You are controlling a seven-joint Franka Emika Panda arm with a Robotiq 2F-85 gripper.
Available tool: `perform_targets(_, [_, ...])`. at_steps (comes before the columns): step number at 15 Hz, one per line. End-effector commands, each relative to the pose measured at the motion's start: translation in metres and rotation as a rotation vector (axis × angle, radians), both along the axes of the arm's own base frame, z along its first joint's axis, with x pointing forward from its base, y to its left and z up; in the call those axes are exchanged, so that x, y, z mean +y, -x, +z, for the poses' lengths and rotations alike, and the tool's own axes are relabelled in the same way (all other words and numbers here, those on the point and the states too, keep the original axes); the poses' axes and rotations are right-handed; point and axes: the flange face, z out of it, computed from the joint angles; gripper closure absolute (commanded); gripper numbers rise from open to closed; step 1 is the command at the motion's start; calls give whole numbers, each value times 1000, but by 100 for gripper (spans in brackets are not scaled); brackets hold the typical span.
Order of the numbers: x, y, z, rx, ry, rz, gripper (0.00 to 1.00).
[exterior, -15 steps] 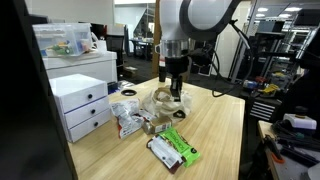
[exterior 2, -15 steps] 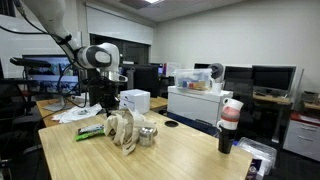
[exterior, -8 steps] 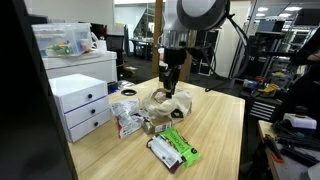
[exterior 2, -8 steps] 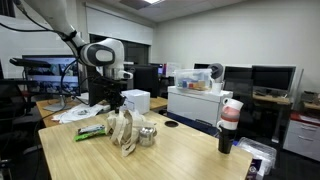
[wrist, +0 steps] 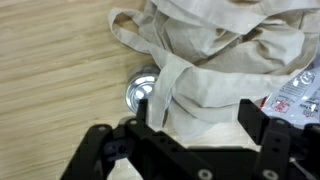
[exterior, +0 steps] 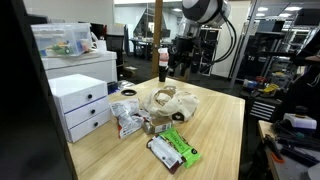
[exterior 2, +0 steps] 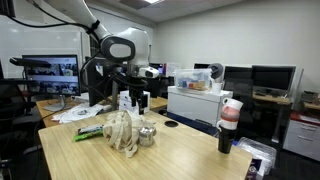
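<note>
1. Hanging open over the heap, the end effector [wrist: 197, 110] shows both dark fingers spread wide in the wrist view. Nothing sits between them, so it holds nothing.
2. Directly beneath it lies the cloth bag [wrist: 215, 50], crumpled on the wooden bench [wrist: 50, 80]. In an exterior view the end effector stands well above the bag and apart from it.
3. Judged from this, little of the work on the bag is done. No grasp is on, the bag rests wholly on the bench, and closing on its fabric or straps is not yet done.
4. The bag is too rumpled to point clearly anywhere, and its mouth cannot be made out. In the wrist view its bulk runs from upper centre toward the right edge. One strap [wrist: 165, 90] drops from the body toward the fingers.
5. Just beside that strap, partly tucked under the fabric, sits a round metal tin [wrist: 142, 92], and a foil packet [wrist: 300, 92] lies at the bag's right edge.
6. Farther out, a green packet [exterior: 178, 147] lies near the bench's front edge, and a white drawer unit [exterior: 80, 100] stands to one side.
</note>
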Motion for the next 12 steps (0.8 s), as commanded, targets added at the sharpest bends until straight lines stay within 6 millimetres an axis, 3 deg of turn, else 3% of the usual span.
perform_targets(1, [-5, -8, -5, -29, -20, -32, 0])
perform_targets(4, [8, -9, -16, -24, -3, 9, 0])
perform_targets(12, [71, -25, -46, -34, 27, 144, 0])
